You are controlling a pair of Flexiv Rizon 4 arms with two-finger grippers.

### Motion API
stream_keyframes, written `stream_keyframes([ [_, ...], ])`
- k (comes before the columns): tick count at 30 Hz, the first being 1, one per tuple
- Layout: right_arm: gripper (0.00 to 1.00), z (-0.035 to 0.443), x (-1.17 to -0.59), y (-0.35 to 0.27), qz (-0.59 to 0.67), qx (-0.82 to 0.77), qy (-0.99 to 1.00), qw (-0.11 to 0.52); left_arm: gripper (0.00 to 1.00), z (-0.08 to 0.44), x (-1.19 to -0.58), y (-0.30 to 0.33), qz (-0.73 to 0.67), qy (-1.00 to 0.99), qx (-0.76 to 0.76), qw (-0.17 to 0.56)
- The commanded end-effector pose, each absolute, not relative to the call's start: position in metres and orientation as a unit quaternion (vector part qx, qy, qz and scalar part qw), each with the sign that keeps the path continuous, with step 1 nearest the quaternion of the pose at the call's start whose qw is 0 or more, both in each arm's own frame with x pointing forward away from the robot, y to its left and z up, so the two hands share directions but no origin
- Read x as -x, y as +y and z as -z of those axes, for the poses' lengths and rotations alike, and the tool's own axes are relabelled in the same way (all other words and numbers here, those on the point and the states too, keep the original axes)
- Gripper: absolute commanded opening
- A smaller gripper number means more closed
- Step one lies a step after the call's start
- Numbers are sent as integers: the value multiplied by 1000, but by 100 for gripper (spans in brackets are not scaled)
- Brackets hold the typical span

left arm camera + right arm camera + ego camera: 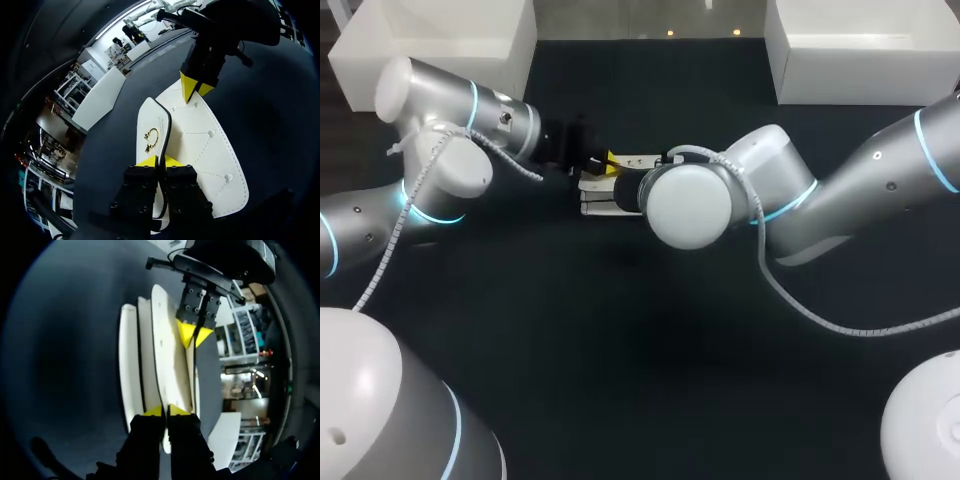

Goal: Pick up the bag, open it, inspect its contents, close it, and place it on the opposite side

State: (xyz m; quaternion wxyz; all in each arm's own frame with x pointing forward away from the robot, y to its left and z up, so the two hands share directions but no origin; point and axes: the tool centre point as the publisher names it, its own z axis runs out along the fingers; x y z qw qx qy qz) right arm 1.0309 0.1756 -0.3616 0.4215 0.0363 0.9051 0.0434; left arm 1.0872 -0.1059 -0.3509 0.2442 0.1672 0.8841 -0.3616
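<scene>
A white bag [598, 195] hangs over the dark table between my two arms. In the left wrist view its front panel carries a gold clasp [150, 139], and a white flap [210, 150] with stitched studs lies beside it. My left gripper [160, 161] is shut on the bag's black-trimmed edge at one end. At the opposite end, my right gripper [196, 88] pinches the bag too. The right wrist view shows the bag's white layers [160, 350] edge-on, with my right gripper [166, 411] shut on one layer and my left gripper [193, 335] at the far end. From above, my right wrist [690, 205] hides its fingers.
A white bin [440, 40] stands at the back left of the table and another white bin [860, 50] at the back right. Dark tabletop [640, 350] stretches in front of the bag.
</scene>
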Motion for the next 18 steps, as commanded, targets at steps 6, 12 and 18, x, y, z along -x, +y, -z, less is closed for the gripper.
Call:
stream_keyframes([
  [6, 0, 362, -1032, 176, -44, -37, 904, 423, 0, 351, -1085, -105, 353, 887, -161, 249],
  [12, 0, 362, -1032, 176, -44, -37, 904, 423, 0, 351, -1085, -105, 353, 887, -161, 249],
  [18, 0, 362, -1032, 176, -44, -37, 904, 423, 0, 354, -1082, -106, 355, 886, -169, 245],
])
